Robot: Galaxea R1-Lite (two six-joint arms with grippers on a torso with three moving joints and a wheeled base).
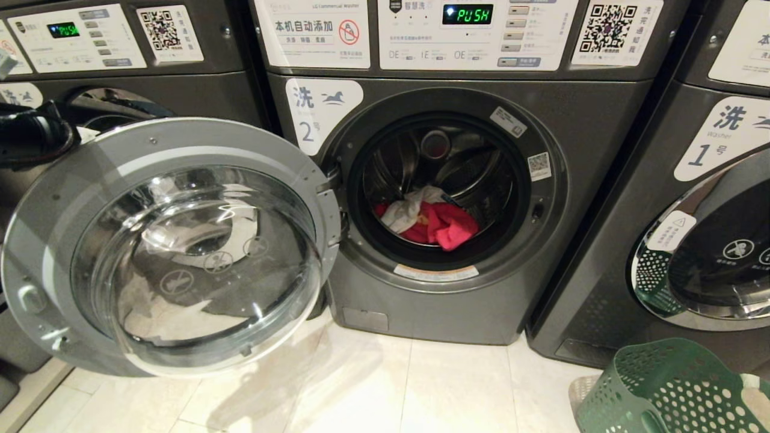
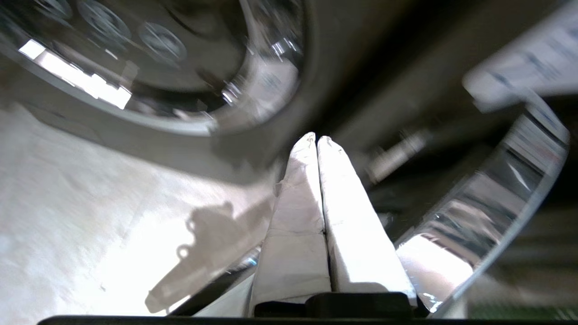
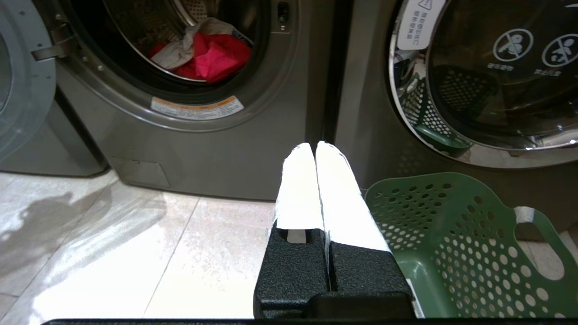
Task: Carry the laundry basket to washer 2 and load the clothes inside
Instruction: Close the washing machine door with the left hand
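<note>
- Facing dark grey front-loading washer 2 (image 1: 457, 288); its chrome-ringed glass door (image 1: 174, 246) hangs wide open to my left.
- Pink-red and white bundle of clothes (image 1: 430, 219) lies inside the drum, low at the front.
- Dark green perforated plastic laundry basket (image 3: 456, 243) sits on the pale tile floor (image 1: 361, 385) before washer 1 (image 1: 680, 240).
- My left pincer (image 2: 316, 139) is clenched empty, near the open door's rim.
- My right pincer (image 3: 314, 146) is clenched empty, just beside the basket.
</note>
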